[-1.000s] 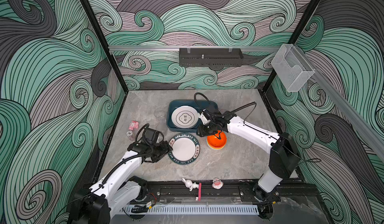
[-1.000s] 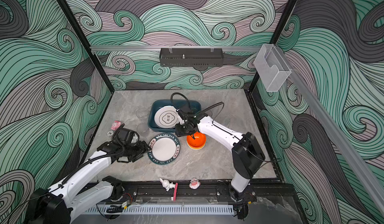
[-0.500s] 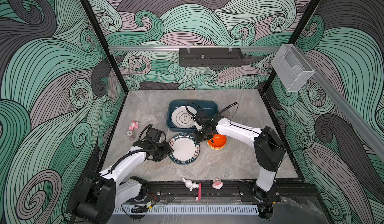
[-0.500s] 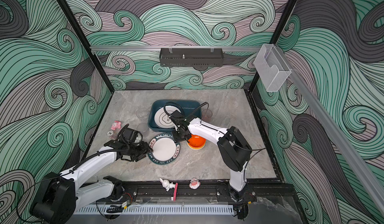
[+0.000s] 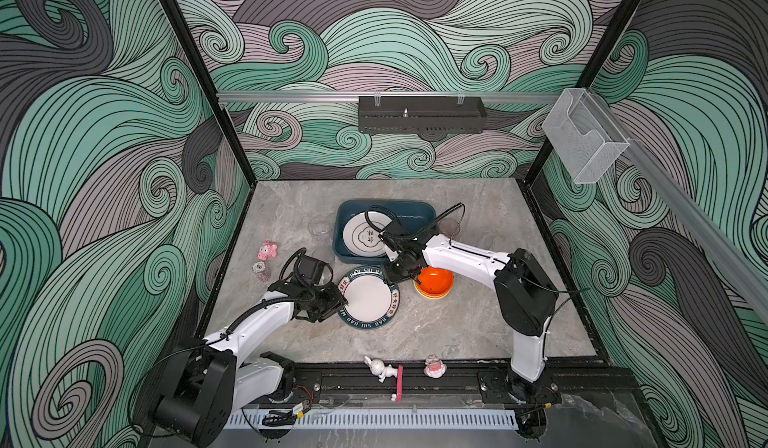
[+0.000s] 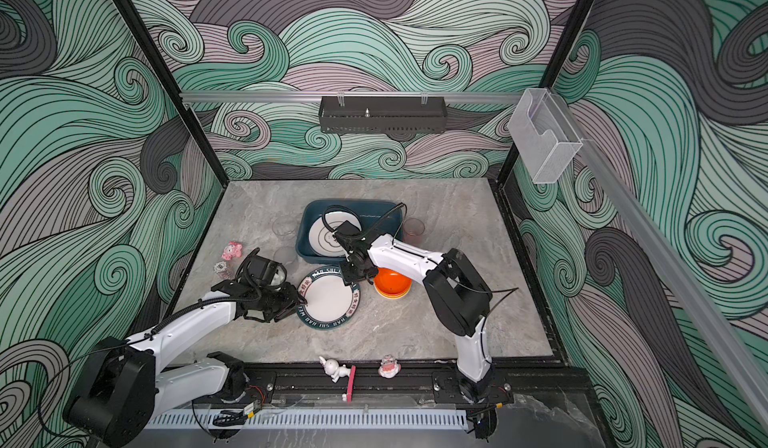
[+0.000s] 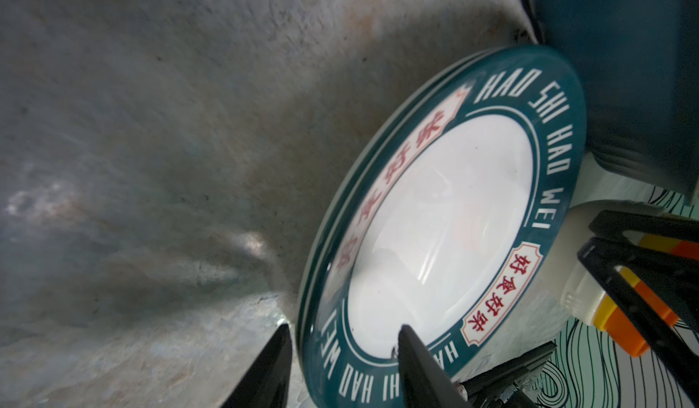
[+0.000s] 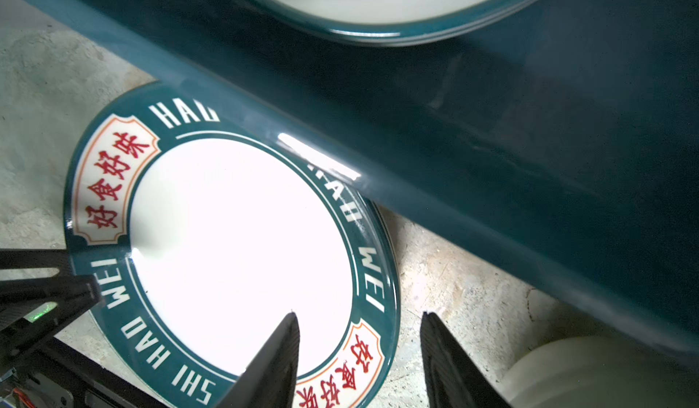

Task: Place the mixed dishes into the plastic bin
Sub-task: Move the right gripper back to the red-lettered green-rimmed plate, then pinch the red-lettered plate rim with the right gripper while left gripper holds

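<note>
Eyes on the plastic bin (image 5: 409, 209), sitting toward the back of the grey table (image 5: 457, 333): one white plate (image 5: 361, 236) with dark characters already lies flat inside it, toward the bin's left end. Just in front of the bin, on the robot's side, the green-rimmed plate (image 5: 370, 298) lettered HAO SHI HAO WEI lies on the table. It is so close that in the right wrist view the bin's wall hides part of the plate's rim. And both arms are on it! The left gripper (image 5: 338, 300) meets the plate's edge on the side of the bin's left end. The left wrist view shows its claw released: one finger lies over the white centre, the other outside on the table, and the rim runs between them with a gap showing. The right gripper (image 5: 395, 275) hangs just in front of the bin's front wall, over the plate's edge nearest the bin. Its claw is spread too, one finger above the plate, one past the rim over bare table, grasping nothing. In front of the bin's right end sits a stack of bowls (image 5: 434, 284), orange on top, yellow beneath. A pinkish glass (image 5: 449, 227) stands just beside the bin's right end, a clear glass (image 5: 319, 226) just beside its left.
</note>
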Controlling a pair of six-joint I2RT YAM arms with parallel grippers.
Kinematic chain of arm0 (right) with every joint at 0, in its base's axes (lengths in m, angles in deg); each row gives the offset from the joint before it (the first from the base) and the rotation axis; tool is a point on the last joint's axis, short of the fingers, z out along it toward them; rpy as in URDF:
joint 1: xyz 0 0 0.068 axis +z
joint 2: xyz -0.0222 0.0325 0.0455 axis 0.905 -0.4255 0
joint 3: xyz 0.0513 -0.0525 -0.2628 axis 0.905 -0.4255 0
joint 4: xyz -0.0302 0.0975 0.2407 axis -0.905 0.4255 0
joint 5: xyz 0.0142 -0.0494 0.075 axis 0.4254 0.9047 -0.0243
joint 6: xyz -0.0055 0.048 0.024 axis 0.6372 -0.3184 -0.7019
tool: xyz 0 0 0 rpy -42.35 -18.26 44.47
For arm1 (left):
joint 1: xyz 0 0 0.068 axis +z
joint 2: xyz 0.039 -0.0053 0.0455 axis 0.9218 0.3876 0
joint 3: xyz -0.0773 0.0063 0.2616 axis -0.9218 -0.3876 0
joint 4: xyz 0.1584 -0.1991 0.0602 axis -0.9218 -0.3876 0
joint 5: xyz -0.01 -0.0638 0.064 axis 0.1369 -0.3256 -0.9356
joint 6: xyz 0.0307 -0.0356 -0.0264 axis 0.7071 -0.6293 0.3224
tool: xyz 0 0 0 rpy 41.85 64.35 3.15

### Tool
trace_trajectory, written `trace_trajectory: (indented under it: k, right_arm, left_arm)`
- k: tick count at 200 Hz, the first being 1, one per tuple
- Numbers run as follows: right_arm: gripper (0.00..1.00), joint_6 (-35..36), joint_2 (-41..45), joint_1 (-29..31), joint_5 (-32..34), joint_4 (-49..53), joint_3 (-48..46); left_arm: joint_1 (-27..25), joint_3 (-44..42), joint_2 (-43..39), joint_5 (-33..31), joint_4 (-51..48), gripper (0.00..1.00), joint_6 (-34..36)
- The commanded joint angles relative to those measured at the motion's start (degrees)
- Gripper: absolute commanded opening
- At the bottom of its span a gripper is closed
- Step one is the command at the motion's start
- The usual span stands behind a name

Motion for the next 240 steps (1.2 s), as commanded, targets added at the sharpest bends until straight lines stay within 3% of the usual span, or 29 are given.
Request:
trace_trajectory:
  k: [1, 85, 240]
  right_arm:
    - [0.53, 0.71, -1.34, 0.09, 1.32, 1.29, 1.47]
    - [0.53, 1.14, -4.49, 0.19, 0.79, 1.73, 3.41]
    - [0.29, 2.09, -6.01, 1.58, -0.09, 2.36, 4.23]
  left_arm:
    - [-0.27, -0.29, 0.14, 0.4, 0.41, 0.47, 0.54]
    - [-0.32, -0.6, -0.46, 0.7, 0.37, 0.43, 0.36]
    - [-0.28, -1.34, -0.54, 1.41, 0.94, 0.32, 0.11]
